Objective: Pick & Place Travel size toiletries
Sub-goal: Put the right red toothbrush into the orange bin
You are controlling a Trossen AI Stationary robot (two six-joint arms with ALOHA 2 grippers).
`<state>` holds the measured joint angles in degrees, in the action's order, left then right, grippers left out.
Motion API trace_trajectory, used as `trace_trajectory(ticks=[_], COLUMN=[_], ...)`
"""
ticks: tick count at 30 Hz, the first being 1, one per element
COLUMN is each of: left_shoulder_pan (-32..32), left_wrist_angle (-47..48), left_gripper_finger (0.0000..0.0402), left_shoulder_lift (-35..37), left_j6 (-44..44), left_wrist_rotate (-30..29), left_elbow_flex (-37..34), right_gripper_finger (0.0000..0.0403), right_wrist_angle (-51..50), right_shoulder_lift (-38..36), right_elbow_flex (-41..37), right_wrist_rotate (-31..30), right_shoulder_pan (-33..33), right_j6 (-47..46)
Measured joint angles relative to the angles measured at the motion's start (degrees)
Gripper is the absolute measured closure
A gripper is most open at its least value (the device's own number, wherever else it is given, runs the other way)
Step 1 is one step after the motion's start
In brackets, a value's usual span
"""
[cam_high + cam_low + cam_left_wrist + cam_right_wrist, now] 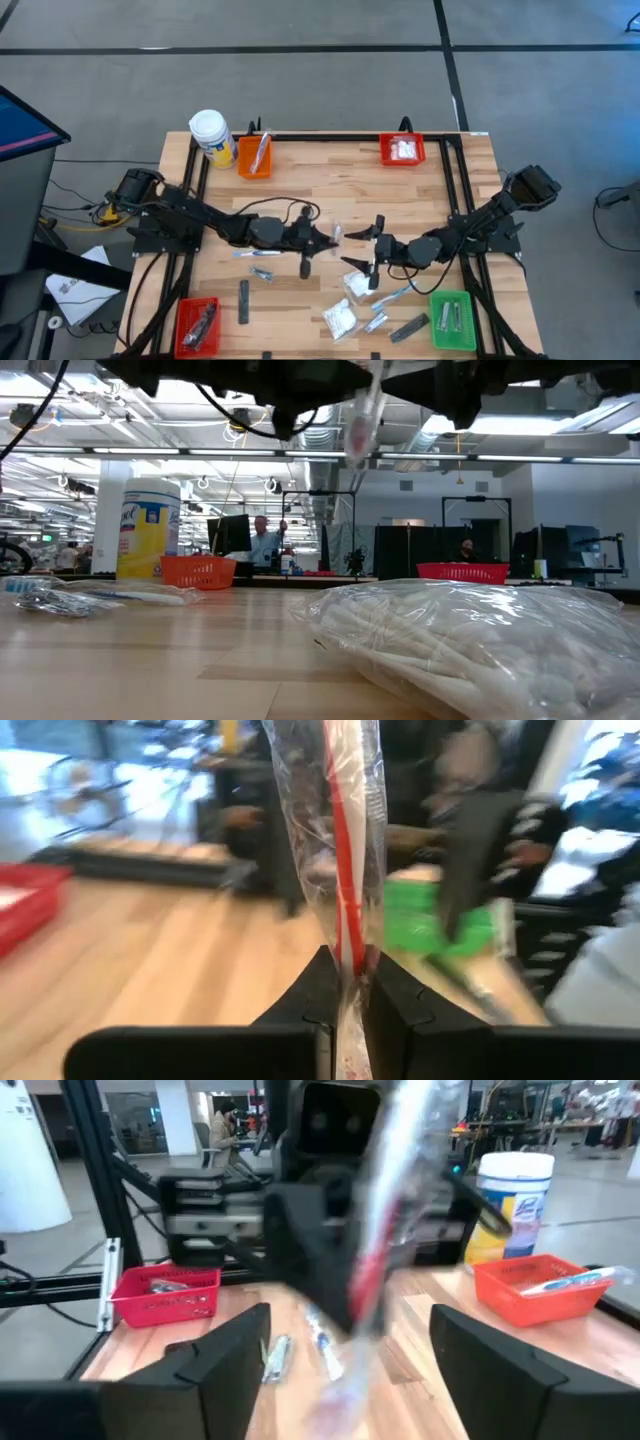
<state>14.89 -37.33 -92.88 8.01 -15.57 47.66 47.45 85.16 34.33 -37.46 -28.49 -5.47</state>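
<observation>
You had the left gripper (327, 238) up over the table's mid area, fingers (395, 1005) pressed together on a clear-wrapped toothbrush (345, 870) w/ a red handle; the packet stood upright out of the pinch, off the wood, and in the low view it hung at the top of frame (362, 415). Your right gripper (362, 247) sat just beside it, facing the left one, fingers (235, 1350) spread wide w/ the wrapped brush between them but not touching either finger, as far as the wrist view showed. Rest of the toiletries lay scattered: white puffy packets (340, 318) near the front edge, another one (356, 284) under the right arm, a wrapped brush and a small silvery-blue packet below the left arm, a dark grey bar (244, 302) left of centre and a second bar (408, 327) by the green bin (452, 321). Green bin at front right held some silvery sachets; red bin (197, 326) at front left held dark items. At the back, the orange bin (254, 156) had one toothbrush in it, next to the yellow jar w/ white cap (211, 137); the red bin at back right (402, 150) held white packets. In the low view a big puffy packet (480, 635) filled the foreground on the table (200, 660), and people showed far off in the room.
</observation>
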Motion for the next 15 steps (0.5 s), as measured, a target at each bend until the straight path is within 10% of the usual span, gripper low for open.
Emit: trace_trajectory(ticks=[15], left_shoulder_pan=[-2.0], left_wrist_angle=[23.5], left_gripper_finger=[0.0388], left_shoulder_lift=[14.7], left_j6=[0.0], left_wrist_rotate=[-16.5], left_elbow_flex=[0.1], right_gripper_finger=[0.0117], right_wrist_angle=[-17.3], right_shoulder_lift=[-0.1], right_elbow_flex=[6.7], right_wrist_rotate=[8.7], right_shoulder_pan=[1.7], right_j6=[-8.8])
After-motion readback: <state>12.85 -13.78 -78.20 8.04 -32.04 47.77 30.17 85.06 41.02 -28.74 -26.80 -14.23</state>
